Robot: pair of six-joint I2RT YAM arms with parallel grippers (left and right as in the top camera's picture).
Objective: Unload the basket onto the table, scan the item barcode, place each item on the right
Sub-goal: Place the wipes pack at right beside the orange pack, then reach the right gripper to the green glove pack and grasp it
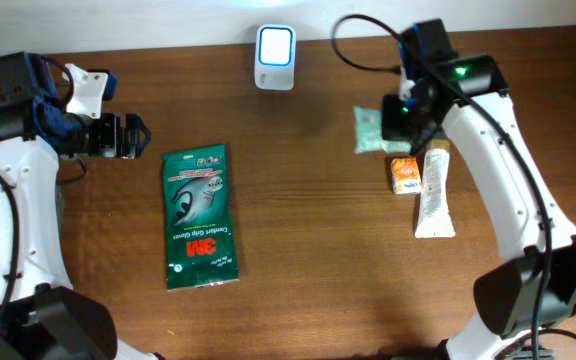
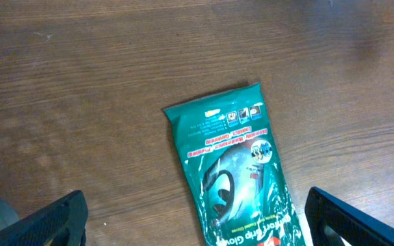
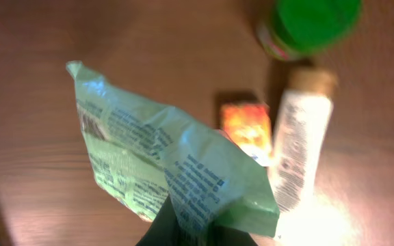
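My right gripper (image 1: 400, 118) is shut on a pale green printed packet (image 1: 370, 130) and holds it off the table at the right. In the right wrist view the crumpled packet (image 3: 169, 164) rises from my right gripper (image 3: 197, 229), printed text facing the camera. No barcode can be made out on it. The white barcode scanner (image 1: 275, 57) with a lit blue face stands at the table's back edge, to the left of the packet. My left gripper (image 1: 138, 135) is open at the left, holding nothing; its dark fingertips (image 2: 60, 222) frame a green packet below.
A dark green 3M glove packet (image 1: 200, 215) (image 2: 241, 171) lies flat left of centre. An orange box (image 1: 404, 175) (image 3: 246, 130) and a white tube (image 1: 434, 195) (image 3: 303, 154) lie below my right gripper. A green-topped container (image 3: 310, 24) shows beyond them.
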